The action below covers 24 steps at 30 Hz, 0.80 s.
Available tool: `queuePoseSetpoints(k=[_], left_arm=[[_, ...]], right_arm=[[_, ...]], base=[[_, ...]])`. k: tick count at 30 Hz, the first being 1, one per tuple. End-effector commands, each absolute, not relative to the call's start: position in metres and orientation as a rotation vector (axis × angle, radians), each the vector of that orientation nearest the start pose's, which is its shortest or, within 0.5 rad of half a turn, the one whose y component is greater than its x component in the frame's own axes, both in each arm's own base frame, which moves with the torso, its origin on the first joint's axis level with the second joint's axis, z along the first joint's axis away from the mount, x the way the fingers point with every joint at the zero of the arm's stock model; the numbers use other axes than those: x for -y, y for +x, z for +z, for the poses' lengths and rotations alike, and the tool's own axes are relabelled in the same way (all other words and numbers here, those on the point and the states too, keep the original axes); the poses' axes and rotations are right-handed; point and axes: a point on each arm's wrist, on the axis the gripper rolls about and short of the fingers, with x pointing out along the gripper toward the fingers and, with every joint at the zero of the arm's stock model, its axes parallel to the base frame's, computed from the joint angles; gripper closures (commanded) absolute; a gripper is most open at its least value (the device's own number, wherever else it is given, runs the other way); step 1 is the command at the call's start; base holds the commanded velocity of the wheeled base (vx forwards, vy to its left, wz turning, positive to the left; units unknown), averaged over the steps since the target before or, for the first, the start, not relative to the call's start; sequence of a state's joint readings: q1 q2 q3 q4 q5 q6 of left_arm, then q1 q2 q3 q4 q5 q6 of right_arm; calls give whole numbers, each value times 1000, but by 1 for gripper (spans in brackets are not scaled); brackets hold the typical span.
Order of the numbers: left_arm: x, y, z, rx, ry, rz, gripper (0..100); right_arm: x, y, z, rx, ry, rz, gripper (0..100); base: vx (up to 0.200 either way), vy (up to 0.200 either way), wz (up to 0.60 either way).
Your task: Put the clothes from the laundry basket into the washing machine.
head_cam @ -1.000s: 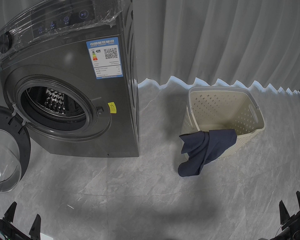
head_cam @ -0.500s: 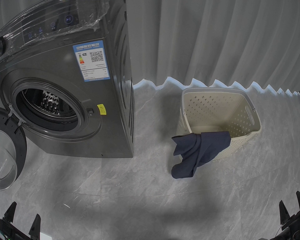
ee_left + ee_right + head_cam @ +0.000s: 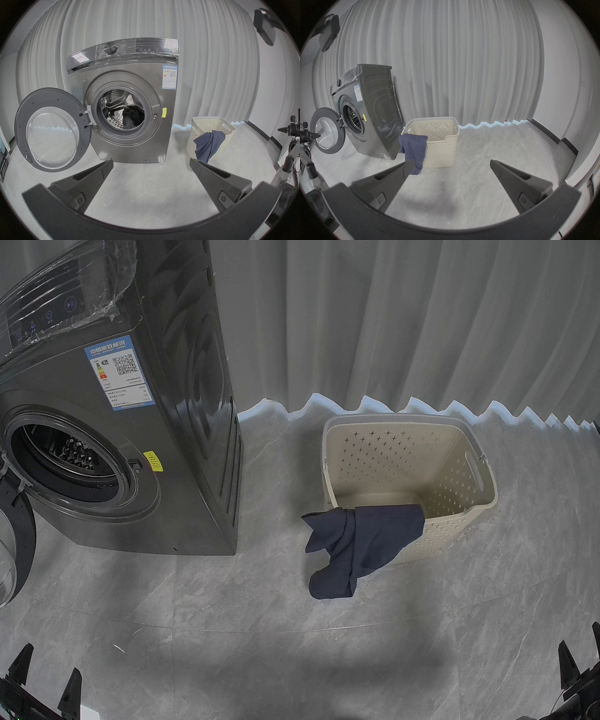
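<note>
Held up: my left claw [image 3: 150,161] and my right claw [image 3: 451,162] are well above the grey floor [image 3: 250,627], each with fingers spread wide and nothing between them. I judge they are set open so either can take cloth at once.
Basket spot: the laundry basket [image 3: 387,452] stands upright on the floor ahead of both claws, well apart from them and somewhat nearer my right claw's side.
Cloth to move: the dark blue garment [image 3: 356,540] is draped over the basket rim that faces my claws. Part of it is inside, and its tail hangs down the outer wall to the floor.
Why the drape matters: a fold riding on the rim gives a claw something raised to pinch, without reaching deep into the basket.
Machine spot: the washing machine [image 3: 125,427] stands ahead of my left claw, well apart from it, with the basket near its far side.
Door: the round door [image 3: 51,128] is swung wide to the outer side of my left claw, so the drum mouth [image 3: 123,114] faces me for loading.
Drum load: a dark piece of clothing [image 3: 131,117] already lies inside.
Step in hand: closing on the basket, by my judgement; neither claw looks near enough to grasp.
Risk: the trailing tail may snag the rim or drag.
</note>
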<state>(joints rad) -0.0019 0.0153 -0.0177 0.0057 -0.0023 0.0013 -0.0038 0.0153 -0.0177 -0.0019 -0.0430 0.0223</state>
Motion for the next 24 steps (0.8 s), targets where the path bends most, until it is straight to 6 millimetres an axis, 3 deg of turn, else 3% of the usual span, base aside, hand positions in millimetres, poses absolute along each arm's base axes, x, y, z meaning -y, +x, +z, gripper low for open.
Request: queuePoseSetpoints(k=[1, 7, 16, 24], left_arm=[[0, -23, 75, -9, 2, -3, 0], [0, -23, 75, -9, -2, -3, 0], [0, -23, 75, -9, 0, -3, 0], [0, -23, 75, -9, -2, -3, 0]], right_arm=[[1, -23, 76, 4, 23, -48, 0], [1, -23, 76, 4, 23, -48, 0], [1, -23, 76, 4, 23, -48, 0], [1, -23, 76, 4, 22, -48, 0]], base=[[0, -200, 0], [0, -200, 0], [0, 0, 0], [200, 0, 0]])
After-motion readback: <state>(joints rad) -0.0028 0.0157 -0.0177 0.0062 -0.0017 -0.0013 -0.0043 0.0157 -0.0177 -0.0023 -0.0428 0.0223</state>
